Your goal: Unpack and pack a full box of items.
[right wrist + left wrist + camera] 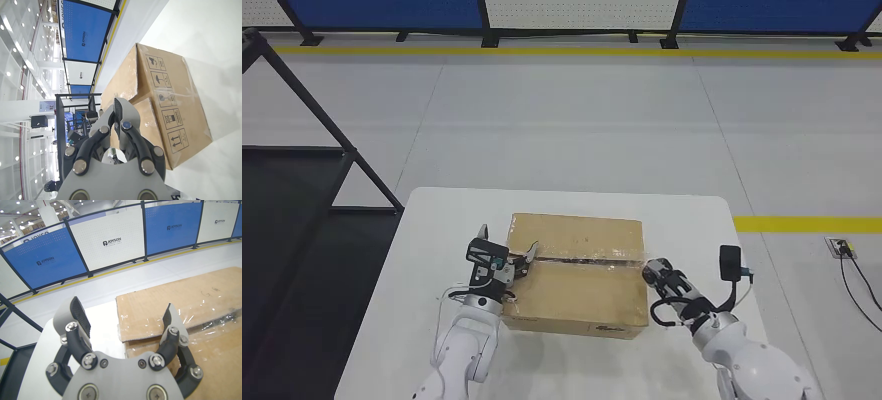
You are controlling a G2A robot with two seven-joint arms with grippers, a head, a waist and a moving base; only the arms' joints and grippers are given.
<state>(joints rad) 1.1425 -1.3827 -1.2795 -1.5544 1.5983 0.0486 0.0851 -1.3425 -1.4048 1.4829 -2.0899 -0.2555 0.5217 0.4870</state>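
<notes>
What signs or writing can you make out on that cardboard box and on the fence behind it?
Box, side: five framed handling symbols, among them two up arrows and an umbrella. The captions beside them are too small to read.
Box top: a faint pen scribble, unreadable.
Fence panels: a company logo with its name in capitals, and a smaller line below it that is too small to read.

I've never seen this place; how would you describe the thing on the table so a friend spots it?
Look at the white table. At its middle, between the left arm's open fingers and the right arm's shut fingers, sits a cardboard box. It is the only brown thing there, with shiny clear tape along the seam of its top flaps.
</notes>
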